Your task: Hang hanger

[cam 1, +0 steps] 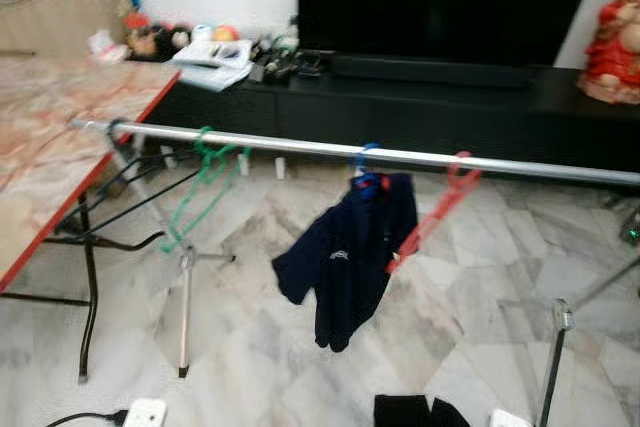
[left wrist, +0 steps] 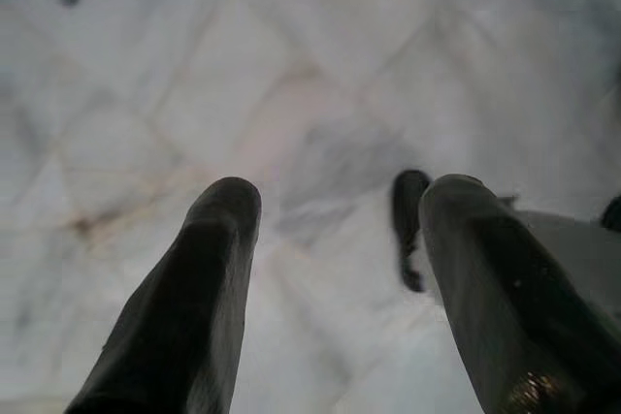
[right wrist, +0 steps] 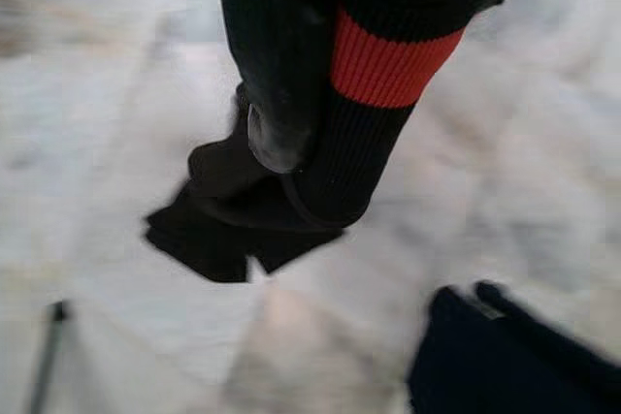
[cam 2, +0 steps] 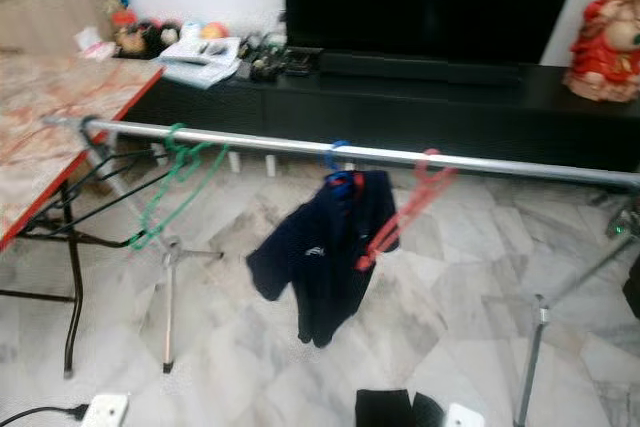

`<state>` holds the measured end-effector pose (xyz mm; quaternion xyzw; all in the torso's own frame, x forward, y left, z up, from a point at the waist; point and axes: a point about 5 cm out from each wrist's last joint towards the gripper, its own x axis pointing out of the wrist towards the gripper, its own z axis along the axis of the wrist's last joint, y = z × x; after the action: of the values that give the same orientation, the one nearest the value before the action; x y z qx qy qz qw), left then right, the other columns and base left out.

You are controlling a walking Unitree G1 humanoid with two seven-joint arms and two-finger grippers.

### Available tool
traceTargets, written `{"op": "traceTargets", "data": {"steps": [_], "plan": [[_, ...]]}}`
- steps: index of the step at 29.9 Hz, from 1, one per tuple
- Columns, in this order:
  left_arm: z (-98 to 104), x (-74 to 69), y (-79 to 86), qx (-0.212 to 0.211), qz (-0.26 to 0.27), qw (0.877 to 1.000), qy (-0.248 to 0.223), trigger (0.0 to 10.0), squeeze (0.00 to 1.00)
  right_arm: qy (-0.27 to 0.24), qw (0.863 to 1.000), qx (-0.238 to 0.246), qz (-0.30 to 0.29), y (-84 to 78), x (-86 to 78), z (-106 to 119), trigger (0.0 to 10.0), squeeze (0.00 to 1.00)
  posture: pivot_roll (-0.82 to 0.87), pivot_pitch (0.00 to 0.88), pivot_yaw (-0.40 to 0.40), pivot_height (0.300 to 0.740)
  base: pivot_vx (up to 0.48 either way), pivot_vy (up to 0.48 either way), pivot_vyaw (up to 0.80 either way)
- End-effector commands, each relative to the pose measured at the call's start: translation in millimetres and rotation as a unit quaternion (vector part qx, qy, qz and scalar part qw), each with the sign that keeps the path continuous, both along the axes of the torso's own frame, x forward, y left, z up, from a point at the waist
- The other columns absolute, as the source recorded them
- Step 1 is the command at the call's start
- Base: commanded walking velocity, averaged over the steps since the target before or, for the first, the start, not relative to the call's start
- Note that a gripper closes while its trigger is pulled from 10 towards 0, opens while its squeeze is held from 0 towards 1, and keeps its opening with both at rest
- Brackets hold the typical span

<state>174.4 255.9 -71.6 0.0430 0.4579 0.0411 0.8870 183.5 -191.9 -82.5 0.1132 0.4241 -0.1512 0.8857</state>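
1. Hanging on the silver rail: green hanger, blue hanger carrying a navy shirt, red hanger.
2. Left gripper: fingers spread wide above marble floor.
3. Right gripper: clamped on a black, red-banded garment.

Whole scene soft with blur. We lose the rail at the right edge, the worktop at the left. A black cloth in the right claw is cut by the bottom edge. Small clutter on the cabinet is too blurred to name. Right claw: a black and red cuff hides one finger.
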Motion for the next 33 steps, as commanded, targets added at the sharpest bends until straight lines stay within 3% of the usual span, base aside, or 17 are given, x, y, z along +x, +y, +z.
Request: {"op": "traceTargets", "data": {"steps": [1,8,15,21,33], "plan": [[-0.5,1.5,-3.6,-0.008,0.002,1.000,0.001,10.0,0.00,0.001,1.000,-0.012,-0.007,-10.9,-2.1,0.8,10.0,0.00,0.00,0.030,0.005,0.740,0.000,0.428,0.00],[-0.6,1.2,-3.5,-0.007,0.001,1.000,0.001,10.0,0.00,0.000,1.000,-0.008,-0.011,-10.6,-3.0,0.3,10.0,0.00,0.00,0.029,0.005,0.740,0.000,0.402,0.00],[0.2,2.7,-4.8,0.001,-0.007,1.000,-0.011,10.0,0.00,0.004,1.000,-0.003,-0.007,-10.0,-3.8,-0.4,10.0,0.00,0.01,0.027,-0.001,0.740,0.000,0.000,-0.40],[2.5,6.3,-8.1,0.001,-0.002,0.999,-0.043,10.0,0.00,0.004,1.000,-0.003,0.003,-8.8,-2.0,0.1,10.0,0.00,0.03,0.020,-0.007,0.740,0.000,0.000,-0.71],[6.7,9.8,-14.6,-0.025,0.035,0.993,-0.113,10.0,0.00,0.005,1.000,-0.009,0.012,-7.9,-0.3,0.7,10.0,0.00,0.04,0.000,-0.017,0.740,0.000,0.000,0.00]]}}
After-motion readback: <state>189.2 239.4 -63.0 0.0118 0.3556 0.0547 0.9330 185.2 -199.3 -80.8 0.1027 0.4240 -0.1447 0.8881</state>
